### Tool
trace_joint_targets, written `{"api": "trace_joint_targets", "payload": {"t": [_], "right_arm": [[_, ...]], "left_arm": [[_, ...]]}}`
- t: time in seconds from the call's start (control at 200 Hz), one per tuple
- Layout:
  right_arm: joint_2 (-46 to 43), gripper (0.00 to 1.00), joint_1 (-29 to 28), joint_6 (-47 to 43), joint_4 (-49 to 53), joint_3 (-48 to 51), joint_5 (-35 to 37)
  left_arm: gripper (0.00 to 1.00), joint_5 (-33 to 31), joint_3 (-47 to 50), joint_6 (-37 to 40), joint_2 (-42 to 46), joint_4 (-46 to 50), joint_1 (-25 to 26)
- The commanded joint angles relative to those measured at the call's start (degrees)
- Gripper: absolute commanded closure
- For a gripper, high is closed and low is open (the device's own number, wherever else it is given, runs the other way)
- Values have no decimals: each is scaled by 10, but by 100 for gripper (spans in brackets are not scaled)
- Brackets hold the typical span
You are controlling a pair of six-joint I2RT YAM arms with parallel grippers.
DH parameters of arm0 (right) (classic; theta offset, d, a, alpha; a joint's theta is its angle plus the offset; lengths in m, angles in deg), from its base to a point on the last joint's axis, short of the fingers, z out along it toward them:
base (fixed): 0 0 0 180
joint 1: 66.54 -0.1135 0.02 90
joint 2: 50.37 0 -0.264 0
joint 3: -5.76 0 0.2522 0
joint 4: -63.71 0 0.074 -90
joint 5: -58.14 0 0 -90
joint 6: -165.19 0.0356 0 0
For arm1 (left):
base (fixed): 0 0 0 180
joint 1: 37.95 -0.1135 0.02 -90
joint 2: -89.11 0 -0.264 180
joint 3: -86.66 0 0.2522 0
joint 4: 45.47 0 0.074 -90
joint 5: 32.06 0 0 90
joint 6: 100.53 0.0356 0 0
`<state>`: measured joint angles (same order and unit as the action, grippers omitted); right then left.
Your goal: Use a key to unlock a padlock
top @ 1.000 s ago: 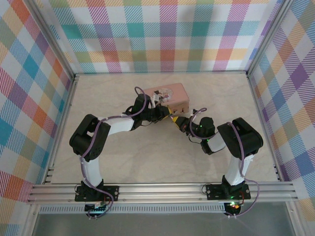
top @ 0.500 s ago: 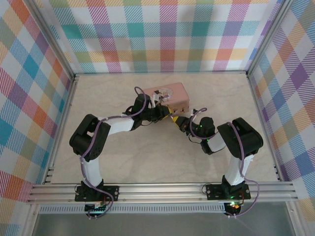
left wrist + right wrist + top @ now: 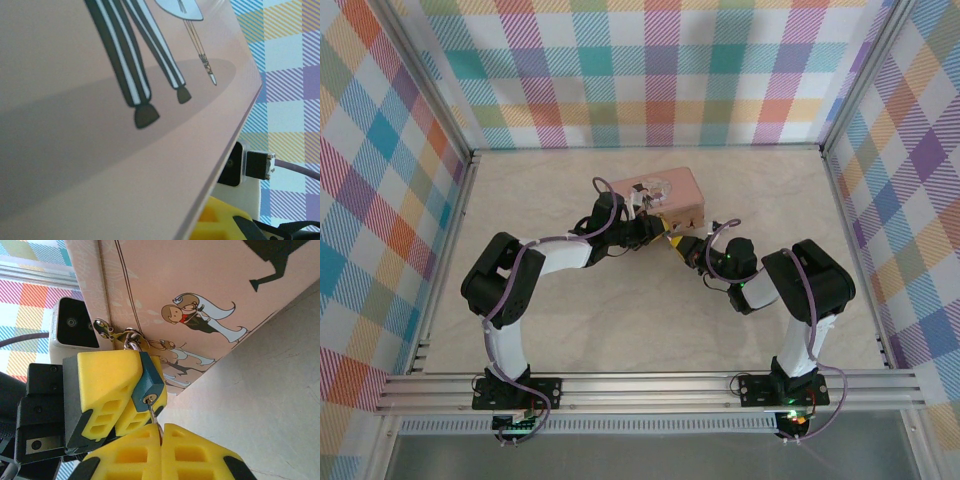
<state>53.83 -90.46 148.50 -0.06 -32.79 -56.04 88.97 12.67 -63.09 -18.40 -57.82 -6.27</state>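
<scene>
In the right wrist view, the small padlock (image 3: 150, 381) with its teal body hangs by a silvery shackle from the hasp (image 3: 112, 332) of the pink picture tin (image 3: 200, 290). My left gripper (image 3: 146, 390) is shut on the padlock, its yellow pads (image 3: 105, 375) on both sides of the body. The key (image 3: 155, 415) sits in the keyhole on the lock's underside. My right gripper (image 3: 161, 432) is shut on the key's head just below. From above, both grippers (image 3: 655, 232) (image 3: 678, 246) meet at the tin's front right corner (image 3: 692, 218).
The pink tin (image 3: 660, 195) stands mid-table towards the back, and its lid (image 3: 100, 125) lies close under the left wrist camera. Marble-look tabletop (image 3: 620, 320) lies open in front of the arms. Plaid walls (image 3: 650, 70) and aluminium rails (image 3: 470, 200) enclose the table.
</scene>
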Motion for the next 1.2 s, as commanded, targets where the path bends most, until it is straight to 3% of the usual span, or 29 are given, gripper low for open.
{"api": "trace_joint_targets", "payload": {"t": [0.0, 0.84, 1.195], "right_arm": [[-11, 100, 5, 6, -31, -16, 11], [25, 100, 11, 170, -31, -48, 12], [48, 100, 14, 163, -31, -65, -6]], "left_arm": [[89, 34, 4, -20, 18, -47, -4], [91, 46, 5, -39, 17, -87, -4], [91, 53, 2, -48, 14, -101, -2]]}}
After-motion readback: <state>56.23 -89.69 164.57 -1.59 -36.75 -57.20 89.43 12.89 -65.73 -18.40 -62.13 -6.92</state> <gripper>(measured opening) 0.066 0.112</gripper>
